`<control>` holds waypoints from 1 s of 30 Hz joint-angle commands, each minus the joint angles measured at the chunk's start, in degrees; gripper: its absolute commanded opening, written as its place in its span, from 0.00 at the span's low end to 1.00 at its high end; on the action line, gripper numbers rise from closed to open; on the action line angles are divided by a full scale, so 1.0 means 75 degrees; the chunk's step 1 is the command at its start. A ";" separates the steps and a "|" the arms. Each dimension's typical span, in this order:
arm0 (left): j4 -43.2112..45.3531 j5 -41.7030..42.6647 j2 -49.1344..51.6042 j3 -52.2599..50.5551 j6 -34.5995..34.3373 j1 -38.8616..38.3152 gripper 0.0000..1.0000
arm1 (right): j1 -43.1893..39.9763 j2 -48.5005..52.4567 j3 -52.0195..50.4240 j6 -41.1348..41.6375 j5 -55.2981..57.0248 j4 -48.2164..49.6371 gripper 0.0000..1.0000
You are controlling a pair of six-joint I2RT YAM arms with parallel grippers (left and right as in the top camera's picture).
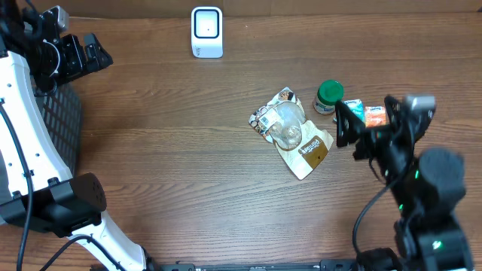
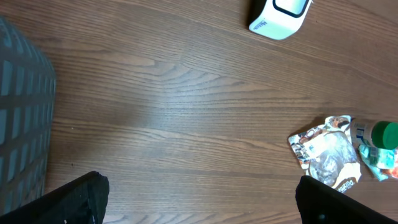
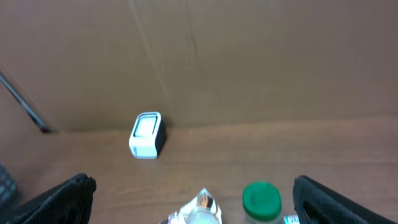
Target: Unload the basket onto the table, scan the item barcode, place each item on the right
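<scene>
wide-spread dark fingers [image 3: 59,199] of right gripper [image 3: 194,202] at the bottom corners of the right wrist view, jaws fully apart, nothing clamped between them. crinkled pouch [image 1: 292,132], brown and white with a clear window, flat on the wooden table [image 1: 188,173] right of centre, long side running diagonally; barcode too small to make out. just beside its upper right edge, green-lidded jar [image 1: 329,96], upright. right of the jar, teal packet [image 1: 354,107] and orange packet [image 1: 375,116], side by side, partly hidden under the right gripper hanging above them in the overhead view; touching each other or apart, cannot tell. white scanner [image 1: 207,31] with a dark window, upright near the far edge of the table, well apart from the pouch, up and to its left, close to the brown cardboard wall [image 3: 249,56]. left gripper [image 2: 202,199] at the far left corner, jaws likewise fully apart and empty, well apart from every item, facing across bare wood toward scanner and pouch. dark mesh basket [image 1: 64,128] along the left edge.
</scene>
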 commanded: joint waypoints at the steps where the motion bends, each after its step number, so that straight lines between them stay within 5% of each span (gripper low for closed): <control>1: 0.0029 0.0003 -0.0093 0.0090 0.0035 -0.0017 1.00 | -0.0149 -0.1081 -0.1297 -0.0026 0.0029 0.0641 1.00; 15: 0.0029 0.0003 -0.0093 0.0090 0.0038 -0.0017 1.00 | -0.0219 -0.4293 -0.5109 -0.0003 0.0032 0.2256 1.00; 30: 0.0029 0.0003 -0.0093 0.0090 0.0035 -0.0017 1.00 | -0.0248 -0.4843 -0.5557 -0.0006 0.0038 0.1539 1.00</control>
